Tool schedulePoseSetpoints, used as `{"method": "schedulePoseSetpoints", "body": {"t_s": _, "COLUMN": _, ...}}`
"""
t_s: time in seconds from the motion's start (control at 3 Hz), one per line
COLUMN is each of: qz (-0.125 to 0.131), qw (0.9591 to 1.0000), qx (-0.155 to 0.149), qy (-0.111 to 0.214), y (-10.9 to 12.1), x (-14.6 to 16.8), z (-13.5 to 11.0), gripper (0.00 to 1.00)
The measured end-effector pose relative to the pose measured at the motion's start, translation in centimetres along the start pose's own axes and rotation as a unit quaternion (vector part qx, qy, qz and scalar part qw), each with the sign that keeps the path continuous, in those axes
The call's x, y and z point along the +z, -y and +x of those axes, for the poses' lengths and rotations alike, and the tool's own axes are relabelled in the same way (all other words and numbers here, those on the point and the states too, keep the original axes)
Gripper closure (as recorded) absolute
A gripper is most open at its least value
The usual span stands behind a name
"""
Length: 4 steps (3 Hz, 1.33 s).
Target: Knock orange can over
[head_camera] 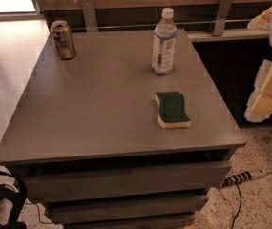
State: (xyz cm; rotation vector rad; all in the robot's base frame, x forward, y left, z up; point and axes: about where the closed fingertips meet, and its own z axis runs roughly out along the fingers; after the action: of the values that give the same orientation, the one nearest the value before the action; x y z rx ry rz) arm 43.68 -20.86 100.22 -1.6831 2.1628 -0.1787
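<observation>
The orange can (63,39) stands upright at the far left corner of the grey table (92,109). It is orange-brown with a silver top rim. My gripper (263,99) appears as pale white and yellow parts at the right edge of the view, off the table's right side and far from the can. It holds nothing that I can see.
A clear plastic water bottle (164,42) with a white cap stands at the far middle-right of the table. A green and yellow sponge (172,109) lies nearer the front right. A power strip (243,177) and cables lie on the floor at right. Black cables (2,197) sit at lower left.
</observation>
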Motion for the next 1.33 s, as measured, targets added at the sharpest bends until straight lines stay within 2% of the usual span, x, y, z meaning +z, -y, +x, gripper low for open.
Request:
{"method": "schedulePoseSetpoints", "body": {"t_s": 0.67, "qz": 0.001, "qw": 0.9999, "qx": 0.005, "qy": 0.009, "y": 0.2, "x": -0.2, "z": -0.3, "gripper": 0.00}}
{"method": "schedulePoseSetpoints", "body": {"t_s": 1.0, "qz": 0.011, "qw": 0.9986, "qx": 0.014, "qy": 0.051, "y": 0.1, "x": -0.6, "z": -3.2, "gripper": 0.00}}
{"method": "schedulePoseSetpoints", "body": {"t_s": 1.33, "qz": 0.021, "qw": 0.9911, "qx": 0.013, "qy": 0.131, "y": -1.0, "x": -0.4, "z": -10.8, "gripper": 0.00}}
